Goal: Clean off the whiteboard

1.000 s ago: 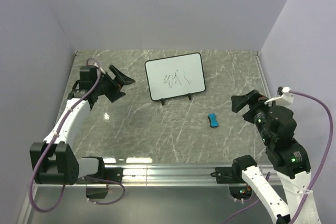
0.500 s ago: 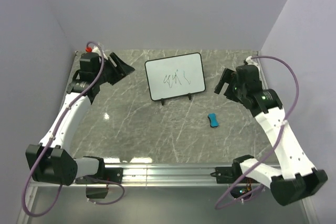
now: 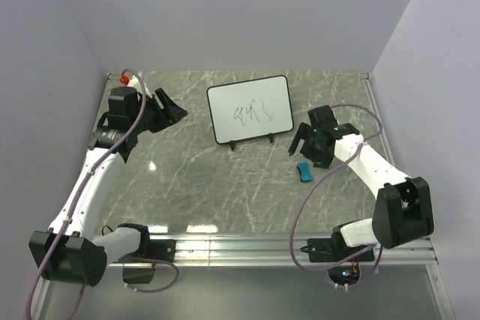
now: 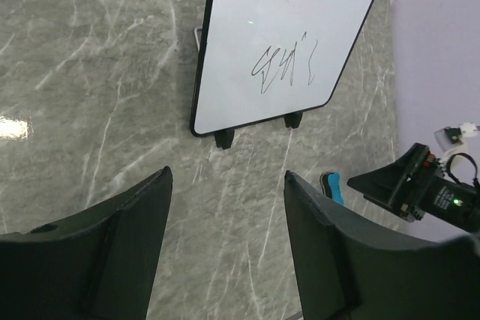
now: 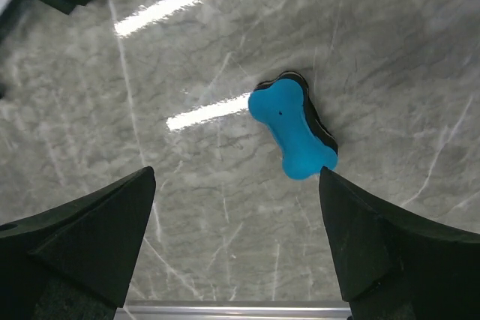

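Right gripper [image 3: 304, 149], jaws spread wide and empty, hung just over the blue eraser [image 5: 292, 136], which lay flat and ungrasped on the marble counter [image 3: 195, 177]. Left gripper [image 4: 225, 192], likewise wide and holding nothing, was raised at the far left, facing the whiteboard [image 3: 250, 109], which stood propped on its black feet at the far middle of the counter, its dark scribble [image 3: 253, 114] wholly unwiped. Judged state: task barely begun, eraser pickup and all wiping left; the eraser's underside showed only as a dark rim, the board's rear support was mostly hidden, and the scribble could not be read.
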You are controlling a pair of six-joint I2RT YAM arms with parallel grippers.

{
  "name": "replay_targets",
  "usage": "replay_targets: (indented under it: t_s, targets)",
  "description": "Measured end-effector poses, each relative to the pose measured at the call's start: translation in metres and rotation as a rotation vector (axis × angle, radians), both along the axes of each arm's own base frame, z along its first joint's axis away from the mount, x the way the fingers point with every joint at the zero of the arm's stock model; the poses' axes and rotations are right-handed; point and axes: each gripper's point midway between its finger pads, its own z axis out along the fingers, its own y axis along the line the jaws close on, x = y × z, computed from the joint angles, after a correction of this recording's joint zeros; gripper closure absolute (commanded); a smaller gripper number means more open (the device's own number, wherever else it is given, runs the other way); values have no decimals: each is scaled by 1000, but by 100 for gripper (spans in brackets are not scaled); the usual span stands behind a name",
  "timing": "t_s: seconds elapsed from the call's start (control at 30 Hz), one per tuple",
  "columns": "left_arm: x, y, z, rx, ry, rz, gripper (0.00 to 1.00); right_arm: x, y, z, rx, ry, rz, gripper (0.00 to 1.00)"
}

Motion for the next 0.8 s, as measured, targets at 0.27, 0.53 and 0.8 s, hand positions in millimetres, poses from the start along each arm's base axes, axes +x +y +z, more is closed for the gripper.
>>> replay_targets:
  t_s: [0.27,0.53,0.8]
  targets:
    - [-3,1,-3,20,-2,-10,34,7,3,-22,17,8,-32,8]
    - [-1,1,-14,37,30,-17,35,-3,-14,-63,-63,85,-77,12]
    - [-4,3,-20,43,42,-12,35,2,-18,-66,-80,66,-76,21]
